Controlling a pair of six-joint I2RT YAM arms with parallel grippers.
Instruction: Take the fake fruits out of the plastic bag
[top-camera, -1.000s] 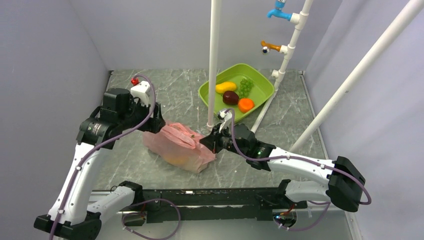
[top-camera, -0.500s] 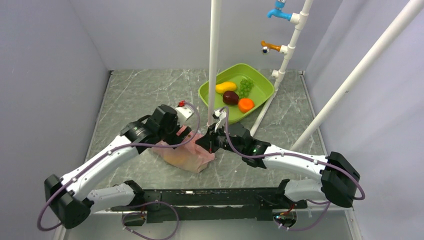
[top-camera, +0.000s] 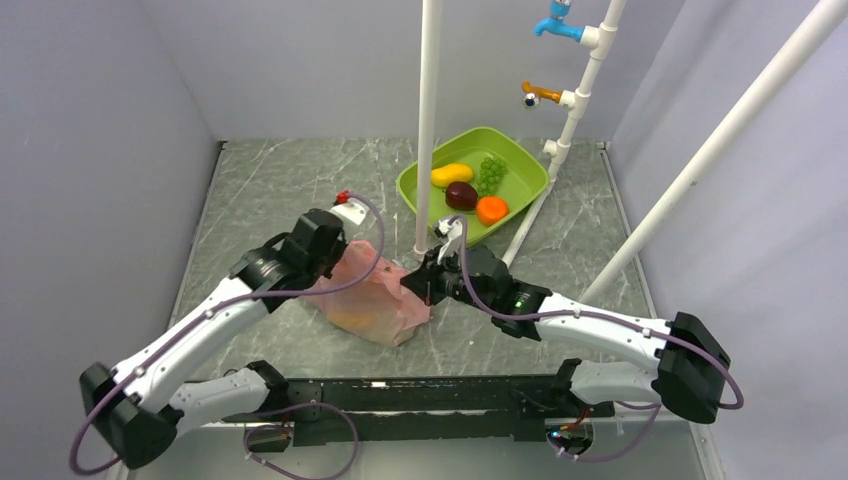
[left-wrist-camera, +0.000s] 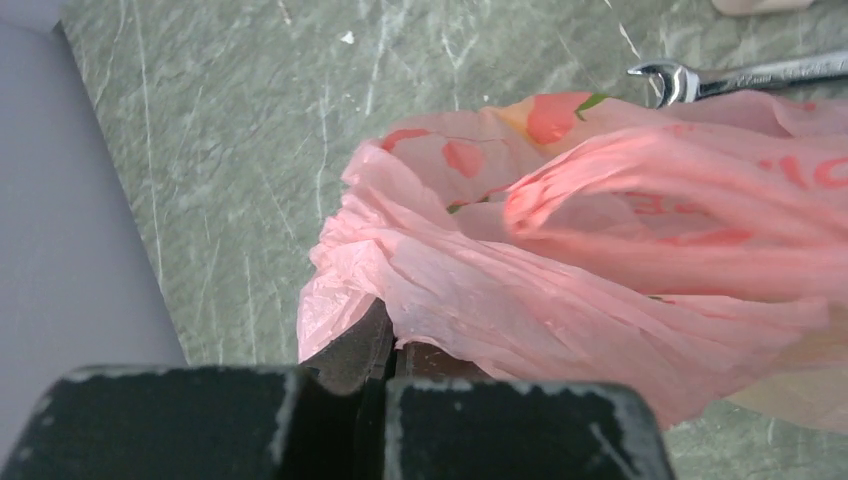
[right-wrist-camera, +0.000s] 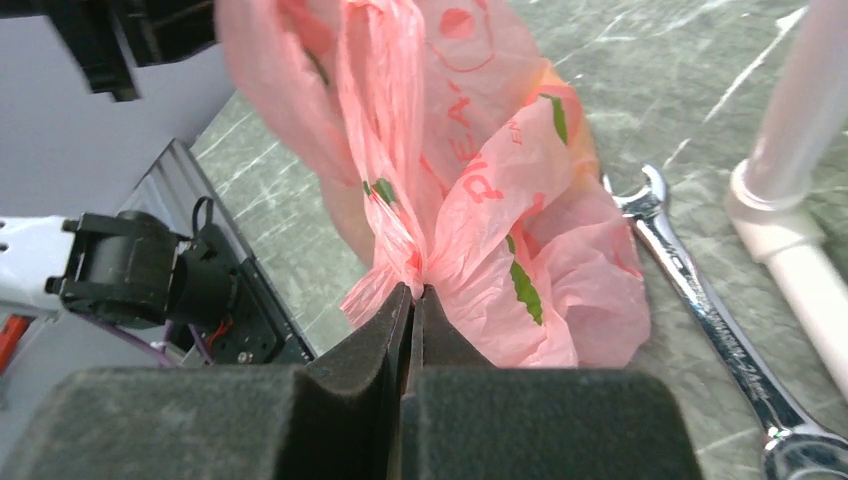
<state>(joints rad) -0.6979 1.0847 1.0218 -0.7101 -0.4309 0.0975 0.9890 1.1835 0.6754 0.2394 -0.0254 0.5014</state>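
The pink plastic bag (top-camera: 372, 297) lies crumpled on the marble table between my two arms. My left gripper (top-camera: 338, 268) is at the bag's upper left edge. In the left wrist view it (left-wrist-camera: 392, 338) is shut on a fold of the bag (left-wrist-camera: 560, 250). My right gripper (top-camera: 412, 287) holds the bag's right side. In the right wrist view its jaws (right-wrist-camera: 418, 292) pinch gathered pink plastic (right-wrist-camera: 470, 180). Something is hidden inside the bag; only a yellowish tint shows through its lower part.
A green tub (top-camera: 520, 175) at the back holds a yellow mango, a maroon fruit, green grapes and an orange fruit. A white upright pole (top-camera: 428, 130) stands just behind the bag. A steel wrench (right-wrist-camera: 700, 300) lies beside the pole's foot. A slanted white pipe crosses on the right.
My left arm swung in from the bag's far left, reached over the bag with open jaws, then shut on its left edge. The right gripper kept its hold.
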